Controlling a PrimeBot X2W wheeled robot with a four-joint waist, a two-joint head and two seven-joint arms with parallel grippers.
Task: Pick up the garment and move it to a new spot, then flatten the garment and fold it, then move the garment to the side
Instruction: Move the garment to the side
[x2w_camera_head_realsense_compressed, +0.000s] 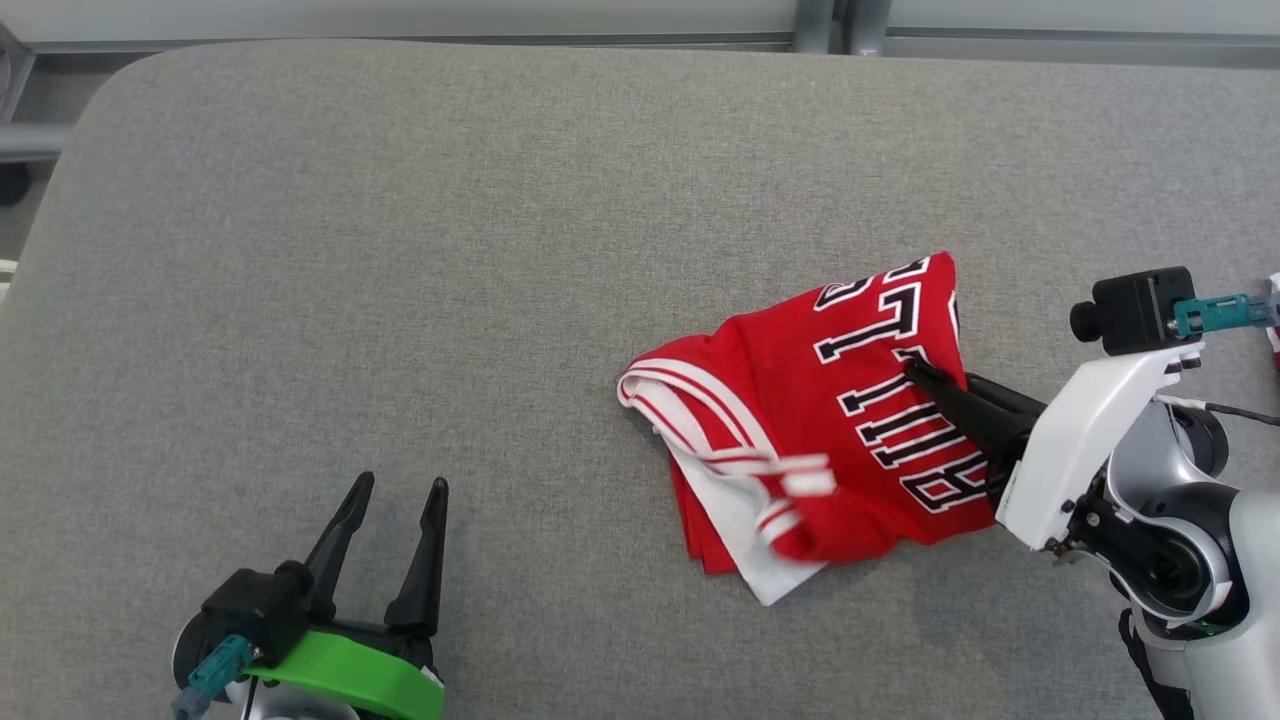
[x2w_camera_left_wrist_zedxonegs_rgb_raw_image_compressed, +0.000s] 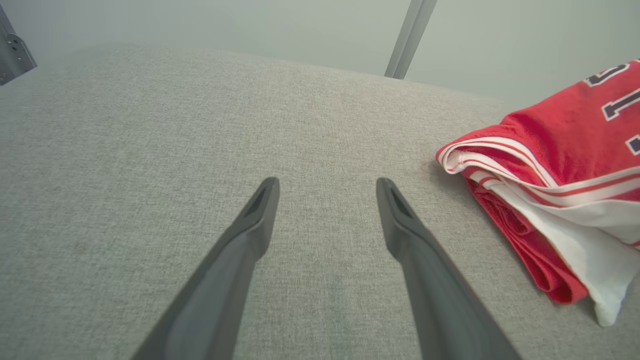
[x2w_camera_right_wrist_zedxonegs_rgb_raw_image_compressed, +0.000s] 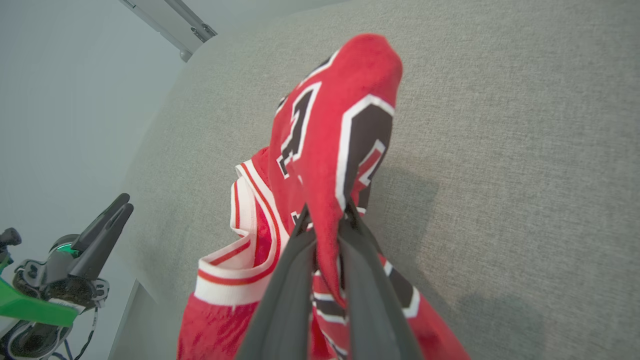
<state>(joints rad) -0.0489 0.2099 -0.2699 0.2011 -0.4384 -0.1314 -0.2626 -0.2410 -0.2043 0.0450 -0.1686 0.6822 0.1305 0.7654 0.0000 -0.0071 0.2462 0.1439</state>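
Garment (x2w_camera_head_realsense_compressed: 800, 430), a red jersey with white trim and black lettering, sits bunched in loose folds on the right half of the grey padded table (x2w_camera_head_realsense_compressed: 400, 250), close to our right side. Our right gripper (x2w_camera_head_realsense_compressed: 912, 370) has its jaws pinched on a raised ridge of the cloth through the lettering. We judge this to be the grip for carrying it to a new spot. Our left gripper (x2w_camera_head_realsense_compressed: 400, 485) hovers low at the left, jaws wide and holding nothing, well apart from the jersey, probably free for flattening. Farther off, the padding reaches its rounded edge, with a metal frame (x2w_camera_head_realsense_compressed: 820, 20) beyond.
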